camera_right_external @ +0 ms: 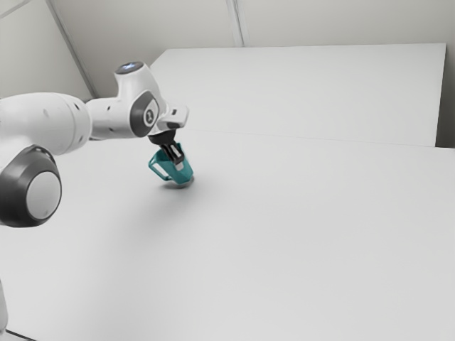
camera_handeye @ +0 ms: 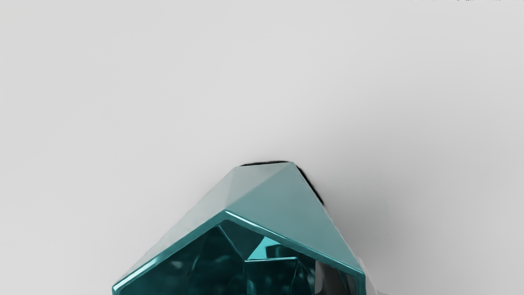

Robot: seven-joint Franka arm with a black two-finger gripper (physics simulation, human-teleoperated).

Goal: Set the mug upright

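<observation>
The teal faceted mug [camera_right_external: 186, 175] leans at a tilt low over the white table [camera_right_external: 298, 241], its handle [camera_right_external: 158, 169] toward the exterior view's left. My gripper [camera_right_external: 177, 164] reaches down to it at a slant and is shut on its wall. In the wrist view the mug [camera_handeye: 270, 200] shows its open mouth and outer facets. The gripper [camera_handeye: 361, 282] has one finger inside the mouth and the other outside the same wall, partly hidden by the mug. Whether the base touches the table is hard to tell.
A raised white surface [camera_right_external: 306, 89] stands beyond the table at the back, before pale walls. The arm comes in from the exterior view's left, above the tabletop. A soft shadow lies around the mug's base.
</observation>
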